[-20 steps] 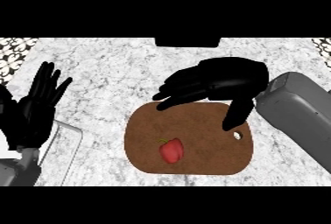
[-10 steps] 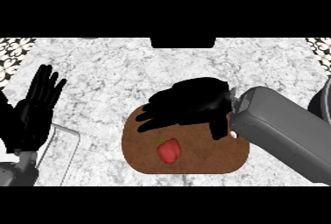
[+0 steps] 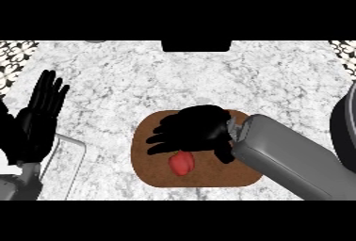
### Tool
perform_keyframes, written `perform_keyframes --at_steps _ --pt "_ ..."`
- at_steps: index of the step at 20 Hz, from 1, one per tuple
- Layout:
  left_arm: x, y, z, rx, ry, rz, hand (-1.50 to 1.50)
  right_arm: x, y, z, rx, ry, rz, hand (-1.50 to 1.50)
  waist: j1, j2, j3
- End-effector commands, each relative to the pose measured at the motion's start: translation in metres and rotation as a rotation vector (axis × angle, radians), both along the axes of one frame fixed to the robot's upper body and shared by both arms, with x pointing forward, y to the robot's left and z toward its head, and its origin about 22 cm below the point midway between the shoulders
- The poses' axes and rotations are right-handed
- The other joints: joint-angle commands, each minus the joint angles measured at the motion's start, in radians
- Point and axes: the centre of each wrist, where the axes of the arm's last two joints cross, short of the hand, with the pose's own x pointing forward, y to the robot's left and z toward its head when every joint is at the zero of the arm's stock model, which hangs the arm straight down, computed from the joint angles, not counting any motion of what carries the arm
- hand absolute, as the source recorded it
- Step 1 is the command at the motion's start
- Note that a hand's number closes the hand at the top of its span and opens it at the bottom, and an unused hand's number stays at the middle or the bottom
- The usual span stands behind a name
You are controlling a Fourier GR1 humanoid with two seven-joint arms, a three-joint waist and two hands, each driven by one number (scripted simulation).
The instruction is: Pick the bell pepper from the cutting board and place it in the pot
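The left hand (image 3: 35, 124) rests open, fingers up, at the left edge. On the board (image 3: 149, 164) lies the pepper (image 3: 182, 164), the right hand (image 3: 195, 131) spread open just above it, not gripping. This looks like the reach step; next the fingers must curl round the pepper before lifting toward the pot, which is not clearly in view.

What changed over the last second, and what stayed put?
The right hand moved from the cutting board's far edge toward the robot and now sits over the bell pepper, covering its upper part; no grasp is visible. Pepper and board have not moved. The left hand stays open at the left edge.
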Motion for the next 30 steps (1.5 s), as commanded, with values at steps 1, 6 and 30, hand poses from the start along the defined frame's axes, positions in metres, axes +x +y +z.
perform_keyframes --at_steps 1,6,30 --pt "0.017 -0.008 0.016 0.013 -0.062 -0.012 0.0 -0.002 -0.007 -0.017 -0.017 -0.008 0.006 -1.5 -0.01 0.009 -0.021" --pt "0.014 -0.002 0.005 0.005 -0.045 -0.006 0.0 -0.007 0.002 -0.023 0.036 0.016 0.03 -1.5 -0.009 0.009 -0.021" --pt "0.02 -0.015 0.007 0.01 -0.047 -0.008 0.0 -0.022 0.025 -0.114 -0.003 -0.042 0.005 -1.5 -0.008 0.011 -0.021"
